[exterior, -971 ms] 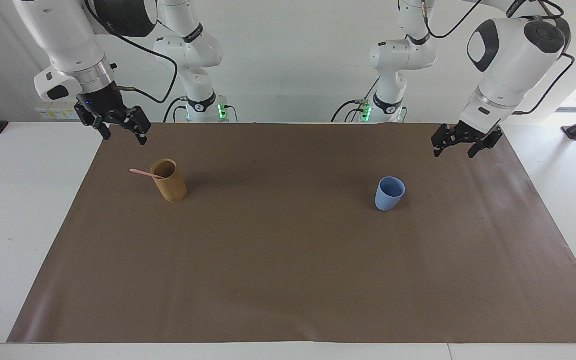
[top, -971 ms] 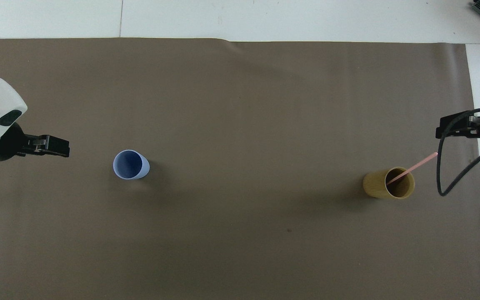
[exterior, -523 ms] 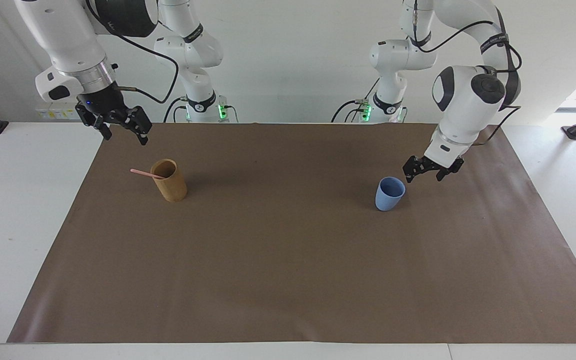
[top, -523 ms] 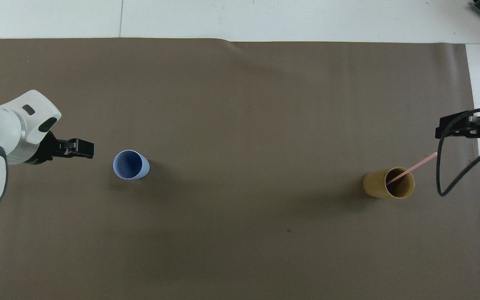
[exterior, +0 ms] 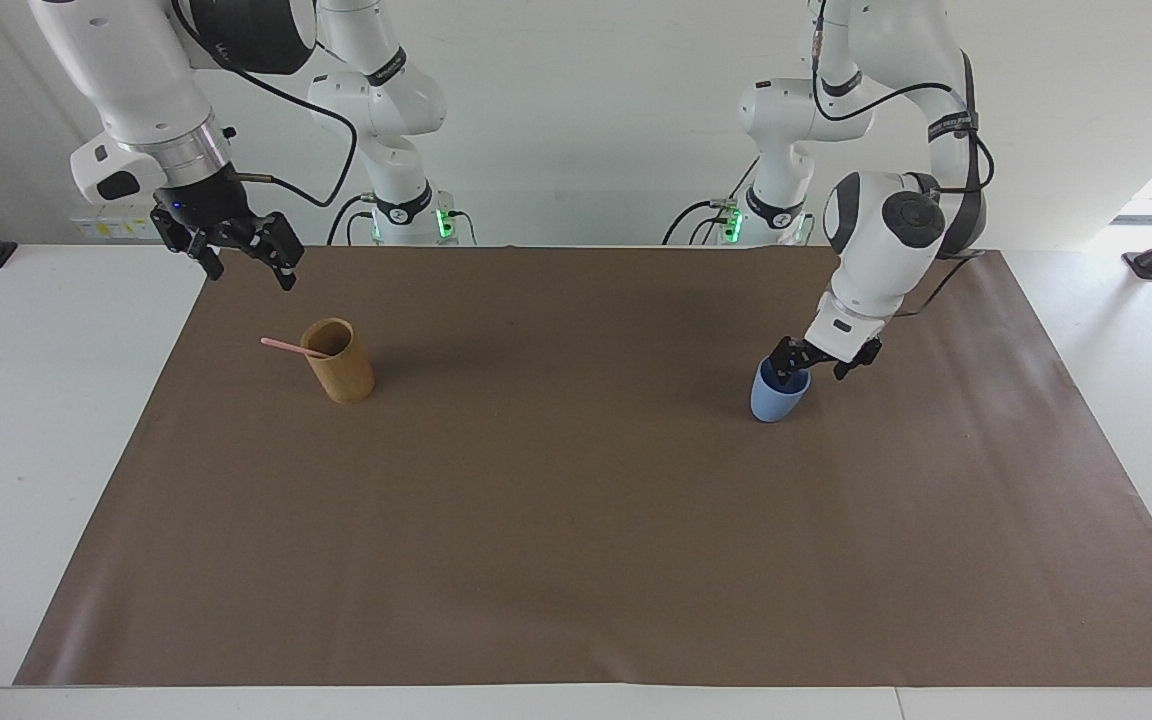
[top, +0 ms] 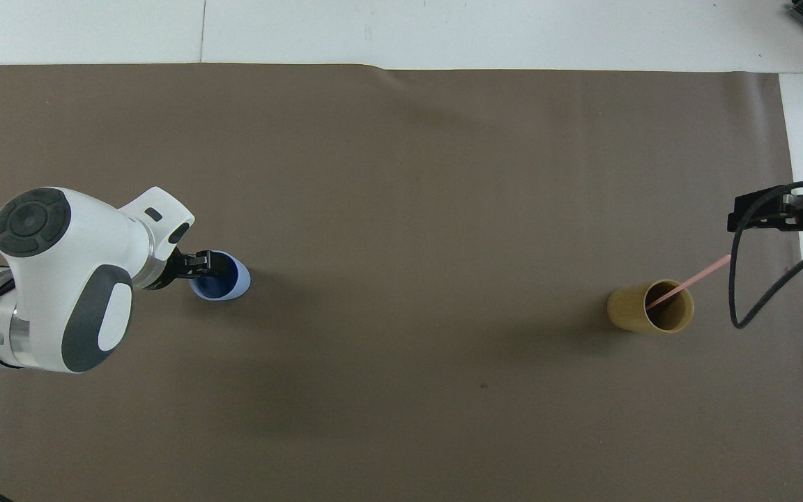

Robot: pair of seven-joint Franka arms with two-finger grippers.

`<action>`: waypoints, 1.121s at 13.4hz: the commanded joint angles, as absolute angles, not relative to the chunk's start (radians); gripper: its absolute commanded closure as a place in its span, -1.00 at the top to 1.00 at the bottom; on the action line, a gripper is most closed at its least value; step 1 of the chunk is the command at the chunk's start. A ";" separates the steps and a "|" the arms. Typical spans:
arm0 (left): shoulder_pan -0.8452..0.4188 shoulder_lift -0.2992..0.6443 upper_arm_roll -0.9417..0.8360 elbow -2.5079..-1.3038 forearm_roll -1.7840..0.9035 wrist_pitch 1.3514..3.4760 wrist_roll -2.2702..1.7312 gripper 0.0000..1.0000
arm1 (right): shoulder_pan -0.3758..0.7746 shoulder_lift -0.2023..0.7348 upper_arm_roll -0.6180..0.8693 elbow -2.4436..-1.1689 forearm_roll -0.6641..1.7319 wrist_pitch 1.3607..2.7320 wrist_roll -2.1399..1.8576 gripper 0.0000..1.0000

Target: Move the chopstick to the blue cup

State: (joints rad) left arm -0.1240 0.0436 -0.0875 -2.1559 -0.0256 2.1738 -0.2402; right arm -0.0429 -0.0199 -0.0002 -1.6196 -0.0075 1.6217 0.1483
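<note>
The pale pink chopstick [exterior: 288, 347] [top: 694, 277] leans in the tan cup [exterior: 339, 365] [top: 630, 311], its upper end sticking out over the rim toward the right arm's end of the table. The light blue cup [exterior: 772, 403] [top: 233, 284] stands upright toward the left arm's end. My left gripper [exterior: 813, 372] [top: 197, 268] is open and low at the blue cup's rim, one finger over the mouth and the other outside the wall. My right gripper [exterior: 248, 272] [top: 739, 215] hangs open in the air over the mat's edge, near the chopstick's free end, holding nothing.
A brown mat [exterior: 576, 520] [top: 401, 174] covers most of the white table [exterior: 46, 400]. Only the two cups stand on it. A black cable [top: 739, 293] loops down from the right wrist beside the tan cup.
The left arm has swung in from the mat's edge and come down to the blue cup's rim. The right arm, the chopstick and both cups have stayed in place.
</note>
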 commanded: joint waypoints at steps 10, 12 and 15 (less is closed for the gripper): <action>-0.147 0.063 -0.078 -2.157 -0.031 2.227 -0.178 -1.00 | -0.057 -0.040 -0.003 -1.661 0.020 1.698 0.045 1.00; -0.170 0.063 -0.077 -2.102 -0.026 2.185 -0.187 -1.00 | -0.058 -0.043 -0.003 -1.663 0.020 1.697 0.044 1.00; -0.265 0.106 -0.078 -1.962 -0.018 2.065 -0.266 -1.00 | -0.057 -0.043 -0.003 -1.664 0.020 1.697 0.045 1.00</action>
State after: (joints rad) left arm -0.1876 0.0551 -0.0926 -2.0667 -0.0254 2.1353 -0.2042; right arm -0.0458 -0.0198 -0.0048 -1.6312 -0.0074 1.6709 0.0758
